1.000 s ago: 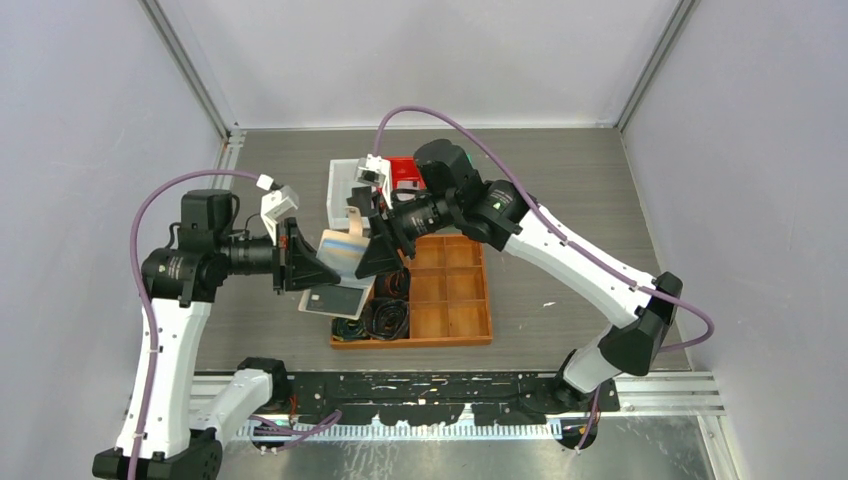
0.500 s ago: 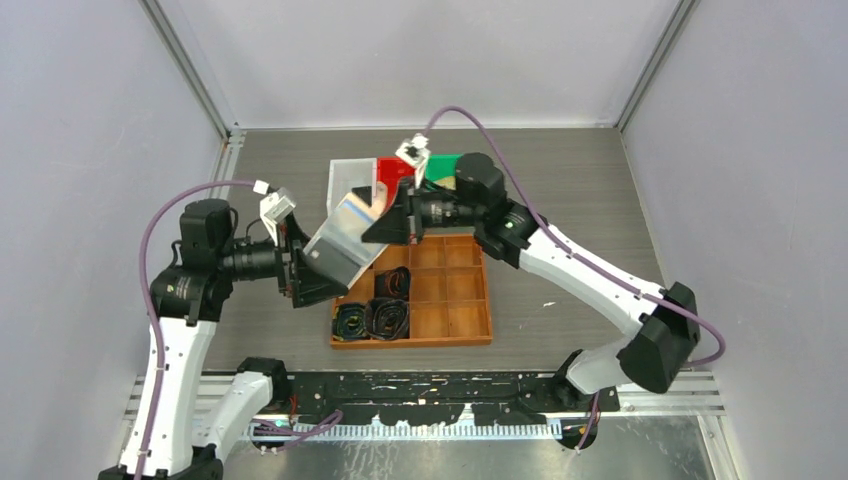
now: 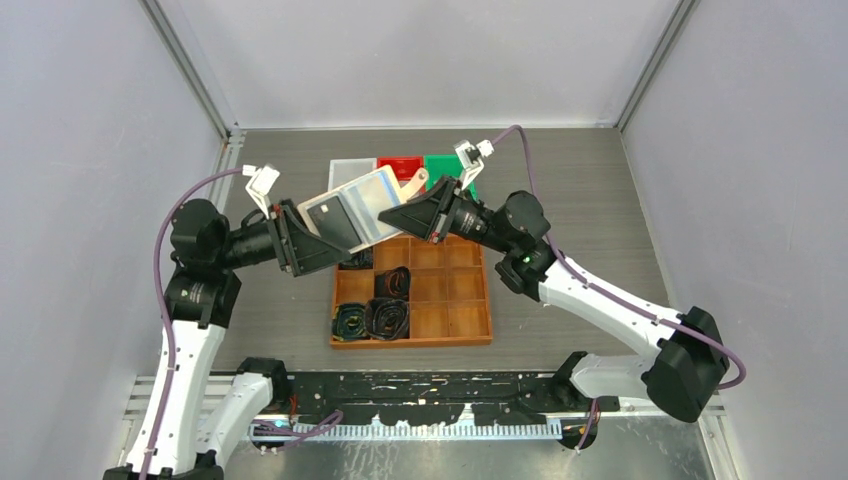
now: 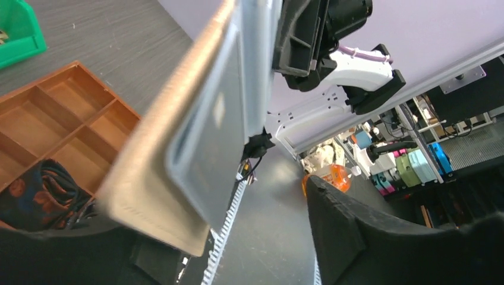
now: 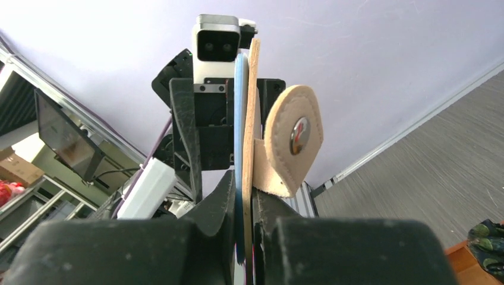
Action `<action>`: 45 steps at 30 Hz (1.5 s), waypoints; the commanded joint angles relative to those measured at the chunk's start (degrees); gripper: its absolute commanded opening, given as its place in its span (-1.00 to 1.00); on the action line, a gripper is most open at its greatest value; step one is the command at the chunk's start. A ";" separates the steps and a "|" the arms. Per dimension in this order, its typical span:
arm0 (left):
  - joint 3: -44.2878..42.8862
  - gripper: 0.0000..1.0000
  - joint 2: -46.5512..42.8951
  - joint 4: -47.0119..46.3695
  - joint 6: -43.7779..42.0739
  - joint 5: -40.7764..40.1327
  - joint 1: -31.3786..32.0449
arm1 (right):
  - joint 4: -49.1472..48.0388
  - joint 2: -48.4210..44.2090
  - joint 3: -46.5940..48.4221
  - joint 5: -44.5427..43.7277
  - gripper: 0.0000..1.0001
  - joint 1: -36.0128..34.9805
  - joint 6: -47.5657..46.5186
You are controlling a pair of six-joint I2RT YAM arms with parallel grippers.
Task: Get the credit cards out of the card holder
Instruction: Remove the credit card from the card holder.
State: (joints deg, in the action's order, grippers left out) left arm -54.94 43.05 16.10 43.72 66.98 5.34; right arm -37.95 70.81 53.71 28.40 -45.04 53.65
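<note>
The holder (image 3: 378, 198) hangs in the air between the two arms, above the far left corner of the tray (image 3: 452, 300). It runs slantwise from near left to far right. Its pale blue inner face is turned up toward the top camera. A dark card (image 3: 335, 222) lies in a pocket on that face, toward the left end. The tan tab (image 3: 415, 183) sticks out at the far right end.

The right gripper (image 3: 392, 215) reaches in from the right and pinches the holder by its right edge. In the right wrist view its fingers (image 5: 214, 208) are pressed together on the thin tan and blue layers, just beside the tab and its round snap.

The left gripper (image 3: 318, 240) faces the holder's left end with its jaws spread wide. In the left wrist view the holder stands almost edge-on between the fingers. It is close to the finger at the lower left and well apart from the other. Whether it touches the near finger I cannot tell.

The tray rests on the grey table (image 3: 600, 180). Coiled belts (image 3: 375, 315) fill its near left compartments. A white bin (image 3: 348, 170), a red bin (image 3: 398, 165) and a green bin (image 3: 437, 165) stand in a row just beyond the tray's far side, partly hidden by the holder and the right gripper.
</note>
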 commanded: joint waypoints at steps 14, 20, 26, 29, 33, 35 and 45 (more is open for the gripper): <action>-1.44 -0.49 3.68 -17.39 11.89 -3.11 -2.79 | -17.57 -4.05 -8.04 -12.45 -0.98 -4.19 4.63; -7.35 -1.00 4.71 1.80 -8.19 -6.01 -2.77 | -1.98 -7.43 -6.20 -17.80 0.02 -3.49 1.54; -15.57 -1.00 9.04 28.35 -39.07 1.55 -2.74 | 25.60 -10.43 4.96 -16.35 0.67 -2.25 -16.75; -19.31 -1.00 10.79 39.48 -51.87 3.38 -2.74 | 36.88 -8.62 13.32 -11.17 0.80 -1.40 -27.12; -22.29 -1.00 12.97 50.88 -63.23 3.94 -2.50 | 47.87 -4.27 22.54 -1.58 0.90 -1.37 -38.88; -23.93 -1.00 14.23 56.50 -68.93 4.34 -1.90 | 50.90 -2.00 25.41 3.90 0.91 -1.37 -42.66; -25.63 -1.00 15.88 64.60 -74.49 1.30 4.98 | 57.82 7.87 33.85 20.56 0.79 -3.05 -49.58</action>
State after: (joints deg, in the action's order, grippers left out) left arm -77.87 59.48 77.36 -27.03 67.40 8.67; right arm 16.14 77.34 83.20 41.98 -47.20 9.13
